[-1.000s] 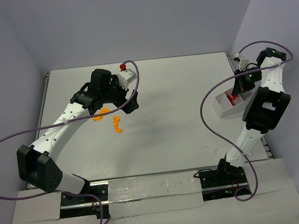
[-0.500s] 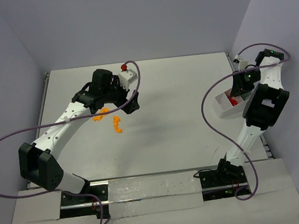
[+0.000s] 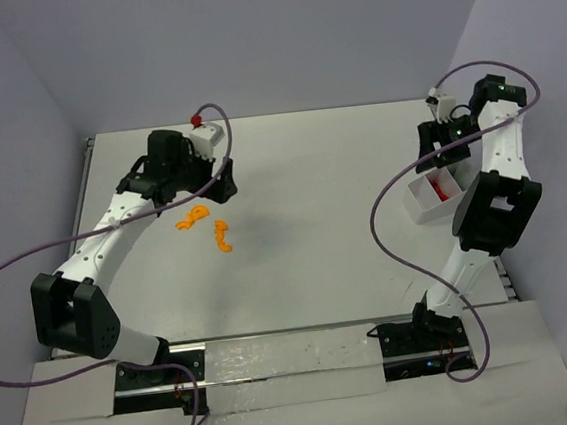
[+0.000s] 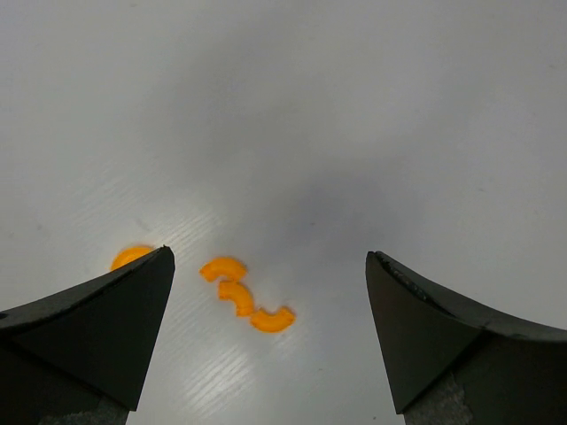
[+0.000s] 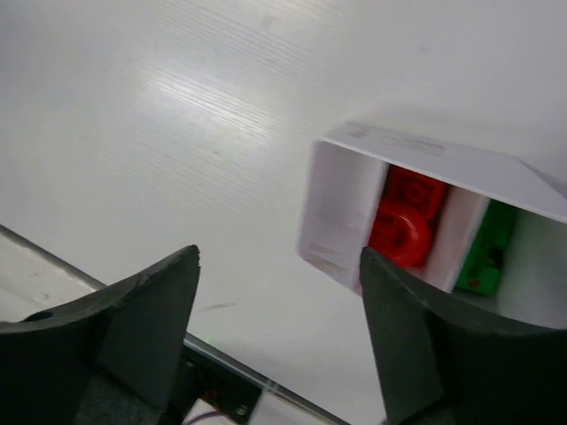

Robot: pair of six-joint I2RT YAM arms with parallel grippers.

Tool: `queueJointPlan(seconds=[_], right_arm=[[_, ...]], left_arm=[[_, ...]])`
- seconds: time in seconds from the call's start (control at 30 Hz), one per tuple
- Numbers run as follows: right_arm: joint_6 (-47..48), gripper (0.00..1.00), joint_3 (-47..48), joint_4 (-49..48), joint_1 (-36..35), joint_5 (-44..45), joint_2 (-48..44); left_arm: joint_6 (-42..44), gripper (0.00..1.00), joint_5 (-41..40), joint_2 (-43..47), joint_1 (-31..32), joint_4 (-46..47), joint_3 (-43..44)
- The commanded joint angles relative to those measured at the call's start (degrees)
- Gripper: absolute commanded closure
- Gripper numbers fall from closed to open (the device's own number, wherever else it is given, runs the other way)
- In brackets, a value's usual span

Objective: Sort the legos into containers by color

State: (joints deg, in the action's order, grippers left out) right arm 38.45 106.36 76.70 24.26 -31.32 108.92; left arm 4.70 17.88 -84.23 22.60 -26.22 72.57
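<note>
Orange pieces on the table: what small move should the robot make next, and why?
Probably lower the left hand onto one of the orange legos. Its fingers stand open high over the table, off to the side of them, and they lie loose on the table, while red legos and green legos already sit in the container.

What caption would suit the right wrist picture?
Open right gripper near a white container holding red legos and green legos.
</note>
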Motion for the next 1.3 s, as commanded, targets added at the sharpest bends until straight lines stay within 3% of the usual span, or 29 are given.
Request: queueJointPlan(seconds=[0.0, 0.1, 0.17, 0.4, 0.57, 0.73, 1.1, 1.27], right_arm=[[-4.7, 0.14, -0.8, 0.3, -7.3, -2.4, -9.3], [-9.0, 0.09, -4.3, -4.9, -13.2, -1.6, -13.0], [-11.9, 0.0, -7.1, -8.8, -16.5, -1.1, -14.5], [-20.0, 0.0, -16.5, -21.2, -27.0, -0.9, -18.7], [-22.3, 0.0, -19.1, -23.4, -28.9, -1.5, -19.4], [-22.5, 0.0, -19.6, -23.4, -29.2, -1.9, -19.1], [-22.3, 0.0, -19.9, -23.4, -29.4, -2.3, -18.3], [-22.4, 0.0, -19.7, -23.4, -29.4, -2.4, -18.0]], left_arm=[[0.9, 0.01, -1.2, 0.7, -7.5, -1.6, -0.8], [5.3, 0.01, -4.8, 0.4, -12.3, -0.6, -4.1], [8.4, 0.02, -6.3, -2.1, -13.8, -1.7, -4.6], [20.7, 0.13, -6.7, -13.2, -16.6, -0.9, -4.2], [29.9, 0.21, -2.4, -17.4, -16.9, 0.6, -1.9], [37.1, 0.23, 4.1, -21.0, -17.0, -0.5, 0.8], [39.4, 0.26, 7.3, -29.6, -17.0, -5.4, 6.4], [40.0, 0.35, 8.5, -30.2, -16.9, -5.7, 6.1]])
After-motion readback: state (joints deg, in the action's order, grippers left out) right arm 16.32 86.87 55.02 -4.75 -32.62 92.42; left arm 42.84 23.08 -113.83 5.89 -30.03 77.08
